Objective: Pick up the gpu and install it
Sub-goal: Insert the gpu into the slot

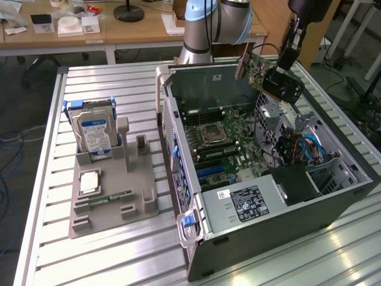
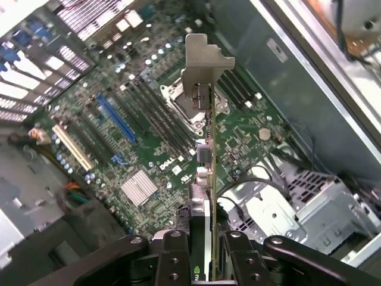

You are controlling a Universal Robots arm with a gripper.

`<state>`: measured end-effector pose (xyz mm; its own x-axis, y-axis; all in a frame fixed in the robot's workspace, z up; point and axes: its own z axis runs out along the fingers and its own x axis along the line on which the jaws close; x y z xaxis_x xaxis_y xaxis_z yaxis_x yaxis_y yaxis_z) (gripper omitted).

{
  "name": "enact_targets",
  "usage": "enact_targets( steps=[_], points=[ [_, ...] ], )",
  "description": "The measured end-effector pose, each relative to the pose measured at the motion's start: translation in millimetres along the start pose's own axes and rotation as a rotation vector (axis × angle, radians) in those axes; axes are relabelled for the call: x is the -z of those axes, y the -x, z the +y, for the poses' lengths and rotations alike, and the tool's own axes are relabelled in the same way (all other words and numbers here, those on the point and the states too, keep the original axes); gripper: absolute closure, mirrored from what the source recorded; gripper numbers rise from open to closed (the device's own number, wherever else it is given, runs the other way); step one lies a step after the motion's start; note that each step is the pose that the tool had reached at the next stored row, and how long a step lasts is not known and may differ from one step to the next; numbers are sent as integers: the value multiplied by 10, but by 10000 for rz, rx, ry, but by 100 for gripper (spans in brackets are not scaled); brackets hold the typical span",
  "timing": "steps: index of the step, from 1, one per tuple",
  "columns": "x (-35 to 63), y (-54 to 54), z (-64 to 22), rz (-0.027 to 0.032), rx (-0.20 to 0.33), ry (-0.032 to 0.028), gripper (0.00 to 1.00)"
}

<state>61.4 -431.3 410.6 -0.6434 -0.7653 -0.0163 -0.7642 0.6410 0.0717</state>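
Observation:
The gpu [image 1: 252,67] hangs in the air over the far end of the open computer case [image 1: 333,199], its circuit-board side facing the exterior camera. My gripper [image 1: 281,83] is shut on one end of the card. In the wrist view the gpu [image 2: 205,161] appears edge-on, its metal end bracket [image 2: 202,62] pointing away from my gripper [image 2: 203,262], whose black fingers [image 2: 172,259] clamp the card from both sides. Below the card lies the motherboard [image 2: 149,137] with a blue slot [image 2: 116,119] and a pale slot [image 2: 72,147]; the card stands well above them.
On the exterior view's left, a grey holder [image 1: 110,205] carries a silver hard drive [image 1: 95,134], a processor [image 1: 89,182] and a RAM stick [image 1: 111,198]. Inside the case are a drive cage [image 1: 300,182], cables [image 1: 300,149] and the CPU socket [image 1: 212,134]. The case stands on a slatted metal table [image 1: 333,262].

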Motion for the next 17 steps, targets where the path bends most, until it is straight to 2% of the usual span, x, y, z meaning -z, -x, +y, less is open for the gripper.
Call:
enact_targets(
  steps=[17],
  points=[
    [-5, 0, 0, 222, 3087, 50, 73]
  ],
)
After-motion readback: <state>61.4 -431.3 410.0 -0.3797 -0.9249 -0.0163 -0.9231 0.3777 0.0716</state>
